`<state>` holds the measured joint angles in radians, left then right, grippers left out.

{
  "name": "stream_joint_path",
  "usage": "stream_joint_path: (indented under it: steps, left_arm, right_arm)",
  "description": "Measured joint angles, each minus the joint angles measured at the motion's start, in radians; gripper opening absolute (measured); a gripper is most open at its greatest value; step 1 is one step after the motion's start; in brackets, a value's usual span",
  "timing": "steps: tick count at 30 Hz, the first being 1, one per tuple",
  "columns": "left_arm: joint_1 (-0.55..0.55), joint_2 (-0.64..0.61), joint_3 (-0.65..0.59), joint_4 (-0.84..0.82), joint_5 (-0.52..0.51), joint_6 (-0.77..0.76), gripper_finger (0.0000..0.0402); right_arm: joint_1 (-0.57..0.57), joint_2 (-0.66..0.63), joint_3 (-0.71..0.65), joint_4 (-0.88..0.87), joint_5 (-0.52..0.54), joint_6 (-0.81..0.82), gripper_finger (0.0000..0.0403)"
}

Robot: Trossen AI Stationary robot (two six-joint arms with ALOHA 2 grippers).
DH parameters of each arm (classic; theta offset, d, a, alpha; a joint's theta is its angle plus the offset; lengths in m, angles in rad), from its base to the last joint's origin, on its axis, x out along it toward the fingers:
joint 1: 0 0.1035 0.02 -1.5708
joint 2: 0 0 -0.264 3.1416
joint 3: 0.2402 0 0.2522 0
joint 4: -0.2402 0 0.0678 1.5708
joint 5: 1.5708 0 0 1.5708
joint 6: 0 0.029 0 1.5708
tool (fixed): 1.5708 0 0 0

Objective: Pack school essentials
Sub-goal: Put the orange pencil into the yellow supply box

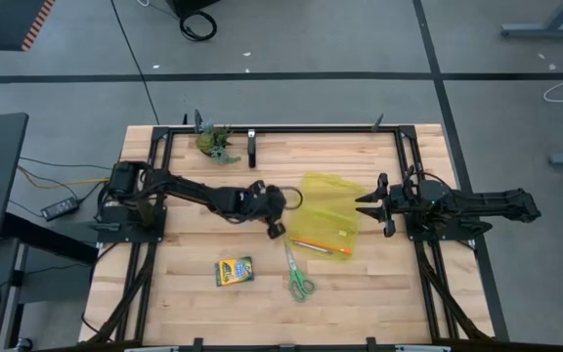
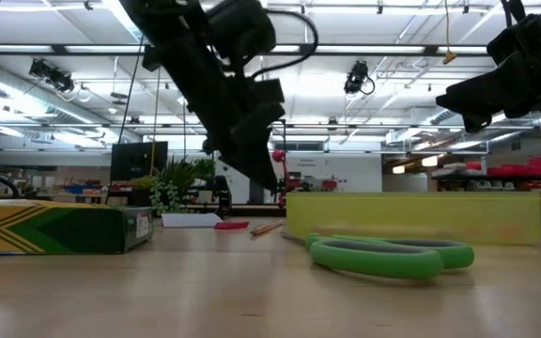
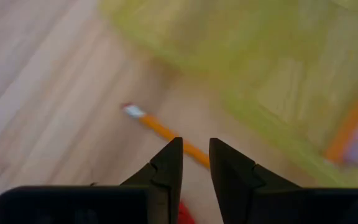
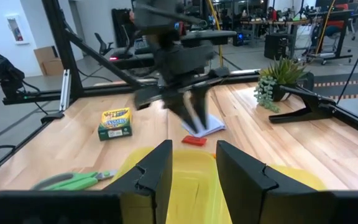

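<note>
My left gripper hovers open with a narrow gap just left of the translucent yellow pouch, above a thin orange pencil lying flat on the table. A small white pad and a red piece lie beneath it. The green-handled scissors and the yellow-green crayon box lie nearer the near edge. A second orange pencil lies along the pouch's near edge. My right gripper is open, raised over the pouch's right side.
A green leafy figure stands at the far edge beside a black clamp. A black frame runs along the table's far side and both flanks. Bare wood lies near the near right corner.
</note>
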<state>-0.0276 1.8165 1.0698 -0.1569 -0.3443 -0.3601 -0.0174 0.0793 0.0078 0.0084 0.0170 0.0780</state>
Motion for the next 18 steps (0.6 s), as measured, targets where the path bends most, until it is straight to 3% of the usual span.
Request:
stream_joint_path:
  steps: [6, 11, 18]
  left_arm:
    - [0.019, 0.014, 0.0, 0.03, -0.016, -0.133, 0.0109]
    - [-0.013, 0.081, 0.002, 0.15, -0.115, -0.185, 0.0125]
    - [0.009, 0.158, 0.0, 0.15, -0.204, -0.288, 0.0151]
  right_arm:
    - [0.0, 0.0, 0.0, 0.0, 0.0, 0.0, 0.0131]
    - [0.0, 0.0, 0.0, 0.002, 0.0, 0.0, 0.0131]
    - [0.0, 0.007, 0.0, 0.0, 0.0, 0.0, 0.0131]
